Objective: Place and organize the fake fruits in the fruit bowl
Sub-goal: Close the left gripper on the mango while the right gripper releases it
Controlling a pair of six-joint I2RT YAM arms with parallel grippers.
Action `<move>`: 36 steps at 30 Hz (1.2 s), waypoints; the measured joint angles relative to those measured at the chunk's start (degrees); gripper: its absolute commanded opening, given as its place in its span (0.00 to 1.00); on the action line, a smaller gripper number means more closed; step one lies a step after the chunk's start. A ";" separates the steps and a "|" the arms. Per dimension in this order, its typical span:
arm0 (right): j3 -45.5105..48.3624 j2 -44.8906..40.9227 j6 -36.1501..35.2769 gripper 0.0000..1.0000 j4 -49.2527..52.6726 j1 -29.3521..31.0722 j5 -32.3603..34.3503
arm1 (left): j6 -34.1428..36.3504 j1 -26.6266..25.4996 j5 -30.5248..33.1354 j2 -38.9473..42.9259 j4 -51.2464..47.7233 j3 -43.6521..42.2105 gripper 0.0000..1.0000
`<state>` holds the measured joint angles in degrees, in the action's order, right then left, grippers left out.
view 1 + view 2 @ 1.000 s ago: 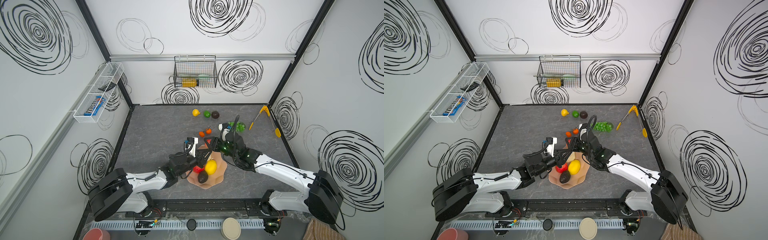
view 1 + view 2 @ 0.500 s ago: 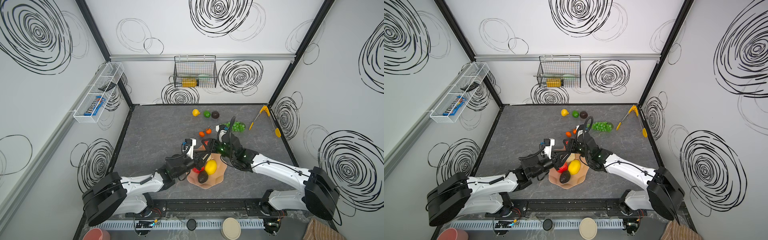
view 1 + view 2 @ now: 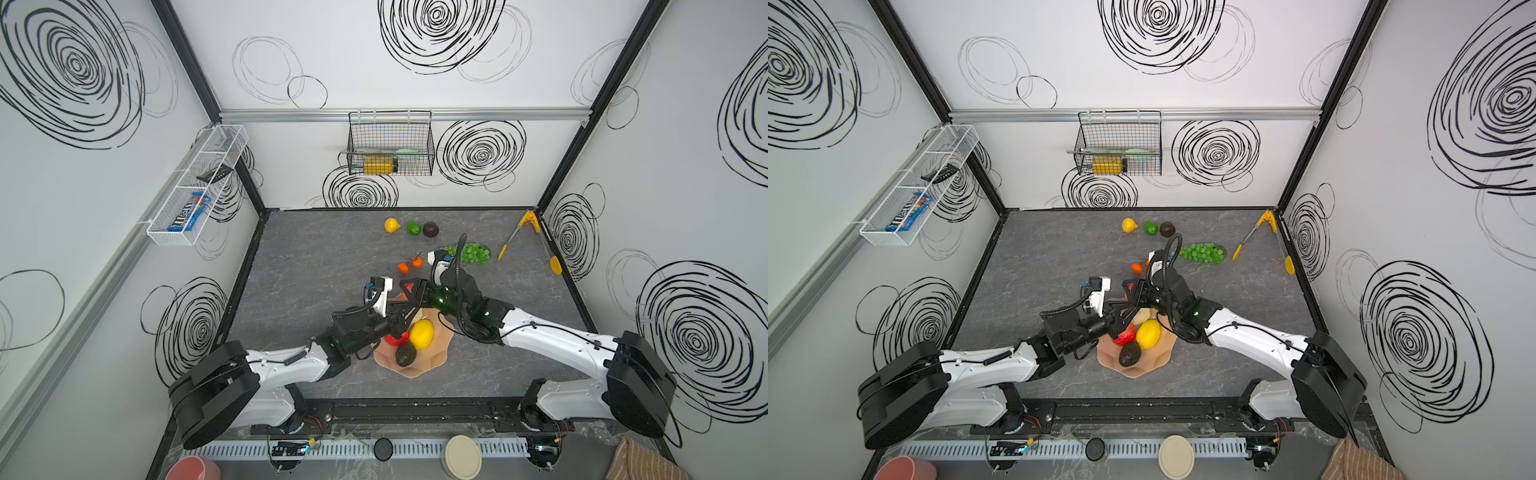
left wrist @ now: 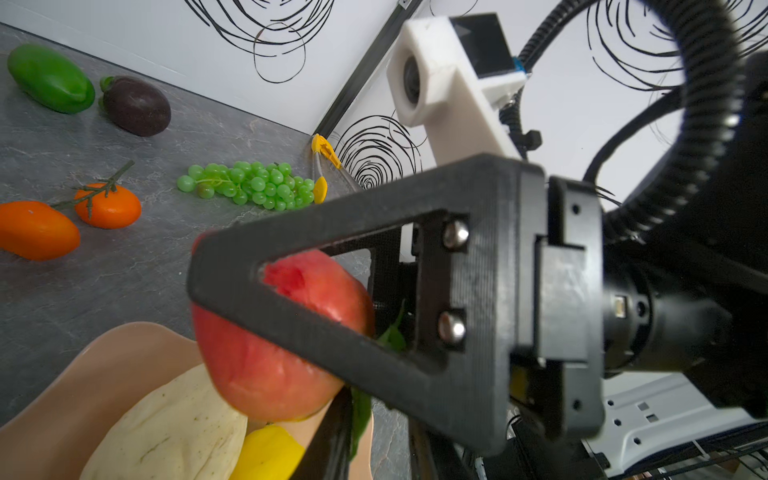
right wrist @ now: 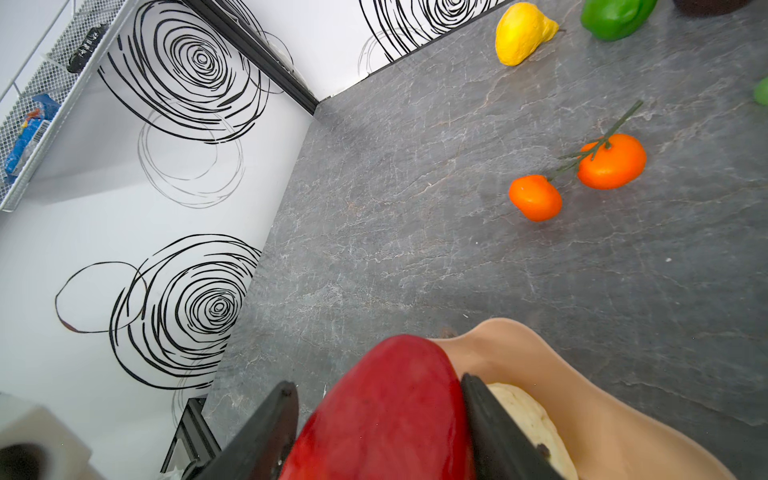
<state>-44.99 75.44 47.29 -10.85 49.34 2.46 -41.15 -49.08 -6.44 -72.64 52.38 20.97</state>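
Note:
The fruit bowl (image 3: pixel 432 365) (image 3: pixel 1158 361) is peach-pink with a wavy rim and sits near the table's front. In it lie a lemon (image 3: pixel 420 333), a dark avocado (image 3: pixel 405 354), a pale pear (image 4: pixel 174 432) and a red fruit (image 3: pixel 392 340). My right gripper (image 5: pixel 376 382) (image 3: pixel 409 291) is shut on a red apple (image 5: pixel 386 415) (image 4: pixel 270 365) above the bowl's far rim. Just beside it, my left gripper (image 4: pixel 378 457) (image 3: pixel 405 318) hangs over the bowl, open by a narrow gap, with the apple's green leaf hanging in the gap. On the table behind lie two oranges (image 3: pixel 403 268), grapes (image 3: pixel 471 253), a lemon (image 3: pixel 392 225), a lime (image 3: pixel 414 227) and an avocado (image 3: pixel 430 229).
Yellow-tipped tongs (image 3: pixel 515 237) lie at the back right by the wall. A wire basket (image 3: pixel 390 143) hangs on the back wall and a wire shelf (image 3: pixel 195 187) on the left wall. A coral bowl (image 3: pixel 193 469) and a cream disc (image 3: pixel 460 455) sit below the front rail.
My right gripper has carried the apple a little to the left, over the bowl's far rim and close to the left gripper. The left gripper has barely shifted.

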 measured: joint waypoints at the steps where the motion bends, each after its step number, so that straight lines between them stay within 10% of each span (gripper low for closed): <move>1: 0.00 0.02 -0.02 0.53 -0.13 0.00 0.00 | -0.07 0.07 0.02 0.00 0.00 0.00 0.24; 19: 0.00 0.02 -0.63 0.57 -0.52 0.33 0.92 | -0.74 0.50 0.02 0.00 -0.07 0.00 0.04; 36: 0.15 -3.50 -3.43 0.98 1.29 -1.81 -2.25 | -1.36 0.44 0.31 11.15 -13.84 0.00 0.00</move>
<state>-44.84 71.94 43.86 -9.56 47.53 0.21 -42.50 -48.64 -6.13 -61.49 38.54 20.97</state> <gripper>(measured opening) 0.969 0.077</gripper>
